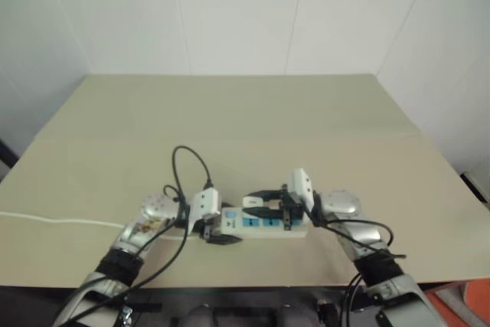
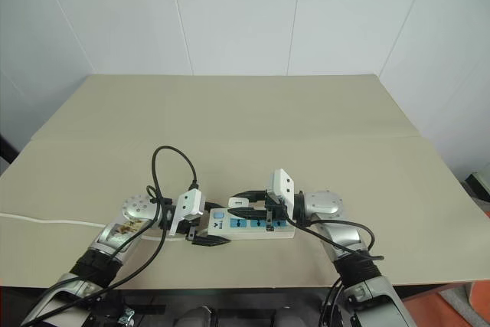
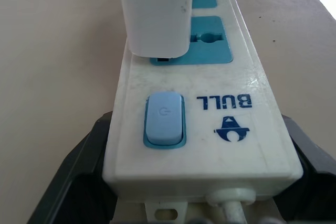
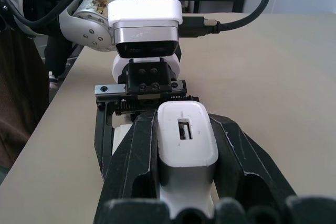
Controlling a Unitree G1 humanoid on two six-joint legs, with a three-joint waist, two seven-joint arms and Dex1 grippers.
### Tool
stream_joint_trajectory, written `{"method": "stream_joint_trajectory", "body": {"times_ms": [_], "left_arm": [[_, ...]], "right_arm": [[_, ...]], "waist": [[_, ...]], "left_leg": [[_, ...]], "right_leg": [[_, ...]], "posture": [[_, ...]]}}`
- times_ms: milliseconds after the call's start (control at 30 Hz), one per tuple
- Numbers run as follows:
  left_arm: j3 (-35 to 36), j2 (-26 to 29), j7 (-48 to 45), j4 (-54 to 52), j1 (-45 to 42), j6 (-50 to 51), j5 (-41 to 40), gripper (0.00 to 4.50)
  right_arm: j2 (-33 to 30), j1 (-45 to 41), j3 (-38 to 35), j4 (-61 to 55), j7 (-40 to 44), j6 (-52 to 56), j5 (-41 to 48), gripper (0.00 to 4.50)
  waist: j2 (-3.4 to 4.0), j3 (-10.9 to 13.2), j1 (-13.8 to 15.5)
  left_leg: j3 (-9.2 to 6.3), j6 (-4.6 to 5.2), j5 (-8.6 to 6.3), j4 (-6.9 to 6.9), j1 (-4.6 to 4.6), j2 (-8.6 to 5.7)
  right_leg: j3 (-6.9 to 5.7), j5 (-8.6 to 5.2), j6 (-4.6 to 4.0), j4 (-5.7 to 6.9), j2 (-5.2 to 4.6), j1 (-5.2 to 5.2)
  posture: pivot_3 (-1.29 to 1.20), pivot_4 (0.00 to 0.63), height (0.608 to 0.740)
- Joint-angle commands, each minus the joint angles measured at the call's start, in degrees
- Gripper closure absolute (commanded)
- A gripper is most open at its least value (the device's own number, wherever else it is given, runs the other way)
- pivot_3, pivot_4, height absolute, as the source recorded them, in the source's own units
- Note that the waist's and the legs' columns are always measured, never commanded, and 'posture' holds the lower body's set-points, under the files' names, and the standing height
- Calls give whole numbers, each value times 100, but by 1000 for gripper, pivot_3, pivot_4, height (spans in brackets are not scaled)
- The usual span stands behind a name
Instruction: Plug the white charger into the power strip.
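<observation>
Here my left gripper is closed on the switch end of the power strip, to keep it from sliding near the tabletop's front edge. My right gripper is clamped on the white charger, which stands on the first blue socket, seemingly nearly seated.

The long flat plastic power strip is off-white, low in the frame, with sky-blue socket panels, a paler blue switch and a navy "BULL" logo. The small cube-shaped charger is plain white — glossy, unmarked. Both grippers' fingers are matt black. Beneath them the wide flat tabletop is a pale khaki-beige — the walls behind, at the top, are white.
</observation>
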Motion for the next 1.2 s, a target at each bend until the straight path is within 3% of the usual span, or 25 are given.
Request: {"method": "stream_joint_trajectory", "body": {"times_ms": [33,433,1200], "left_arm": [[56,283,-45,32,98,63,152,1175],[31,278,-4,-69,161,92,121,1175],[80,381,4,-170,205,124,111,1175]], "right_arm": [[-282,-14,-180,358,-197,-41,-349,3363],[-17,-72,167,454,-256,-63,-536,3363],[-201,-232,160,1131,64,-134,-583,3363]], "waist": [[0,0,0],[-6,-4,-41],[-15,-13,-64]], "left_leg": [[0,0,0,0,0,0],[3,0,0,-2,12,4],[5,0,0,-4,26,5]], "right_leg": [[0,0,0,0,0,0],[2,-1,0,1,2,5],[6,-6,4,1,2,15]], "posture": [[0,150,740],[0,150,740],[0,150,740]]}}
